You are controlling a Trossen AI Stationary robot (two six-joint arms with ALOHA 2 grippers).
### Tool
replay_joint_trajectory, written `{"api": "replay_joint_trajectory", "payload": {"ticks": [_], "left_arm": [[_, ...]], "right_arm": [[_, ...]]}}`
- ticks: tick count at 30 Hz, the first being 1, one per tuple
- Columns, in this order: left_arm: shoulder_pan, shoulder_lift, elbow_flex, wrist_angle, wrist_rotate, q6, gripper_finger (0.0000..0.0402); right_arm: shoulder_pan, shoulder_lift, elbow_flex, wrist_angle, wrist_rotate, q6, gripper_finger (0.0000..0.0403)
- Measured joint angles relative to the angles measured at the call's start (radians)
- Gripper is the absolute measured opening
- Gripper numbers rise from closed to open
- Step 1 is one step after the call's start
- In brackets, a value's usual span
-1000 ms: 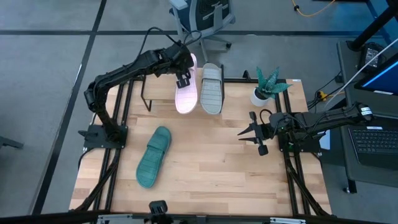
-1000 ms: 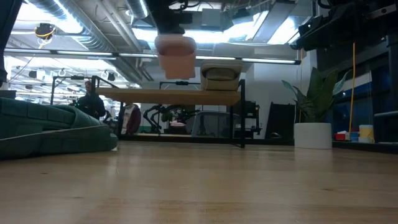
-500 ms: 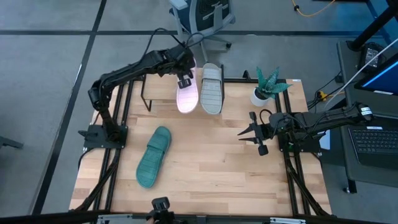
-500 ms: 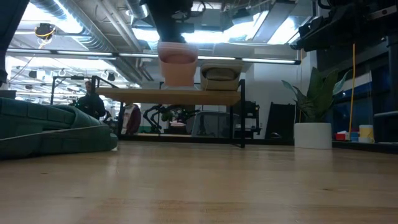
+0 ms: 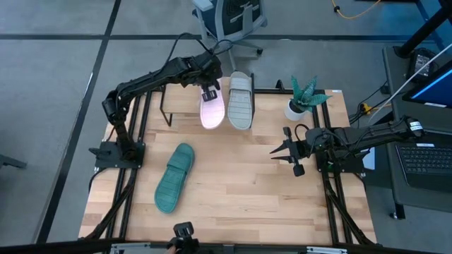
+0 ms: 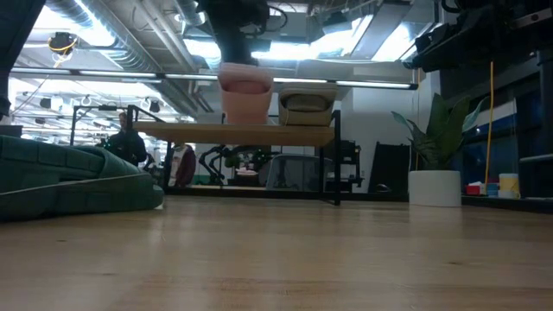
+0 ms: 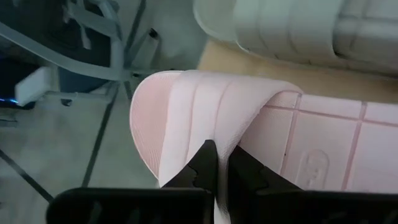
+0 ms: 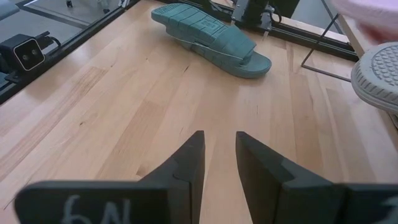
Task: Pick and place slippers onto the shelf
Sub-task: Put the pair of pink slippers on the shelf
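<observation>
My left gripper (image 5: 209, 90) is over the shelf (image 6: 190, 130) at the table's far edge, shut on the pale pink slipper (image 5: 212, 107). In the low view the pink slipper (image 6: 245, 95) sits at or just above the plank; whether it touches, I cannot tell. The grey slipper (image 5: 241, 101) lies sole down on the shelf to its right. The teal green slipper (image 5: 174, 178) lies right side up on the tabletop, left of centre. My right gripper (image 5: 282, 149) waits open over the table's right side. My left gripper pinches the pink slipper's wide strap (image 7: 205, 106) at its edge between the two shut fingers (image 7: 204, 165). It comes from above, pointing down. The slipper hangs below the fingers, roughly level, its length running from the far side to the near side.
A potted plant (image 5: 302, 99) in a white pot stands at the table's far right corner. An office chair (image 5: 229, 21) is beyond the far edge. Bare tabletop (image 5: 233, 190) lies between the teal slipper and my right gripper. A person (image 6: 128, 138) shows far off in the room.
My left gripper has come down a little toward the shelf, still shut on the pink slipper. In the low view the slipper has dropped from well above the plank to about its level, next to the grey one.
</observation>
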Motion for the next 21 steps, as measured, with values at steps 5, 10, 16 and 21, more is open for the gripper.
{"api": "replay_joint_trajectory", "payload": {"ticks": [5, 10, 16, 21], "left_arm": [[0.009, 0.015, 0.0, -0.018, 0.003, 0.0, 0.0008], [0.01, 0.015, 0.0, -0.015, 0.002, -0.014, 0.0011], [0.007, 0.014, -0.025, 0.002, 0.002, -0.003, 0.0008], [0.009, 0.014, -0.071, 0.019, 0.002, -0.008, 0.0011]], "right_arm": [[0.0, 0.0, 0.0, -0.003, 0.0, 0.003, 0.0092], [0.0, 0.0, 0.0, -0.007, 0.0, 0.002, 0.0092], [0.0, 0.0, 0.0, -0.006, 0.0, 0.001, 0.0092], [0.0, 0.0, 0.0, -0.006, 0.0, 0.0, 0.0092]]}}
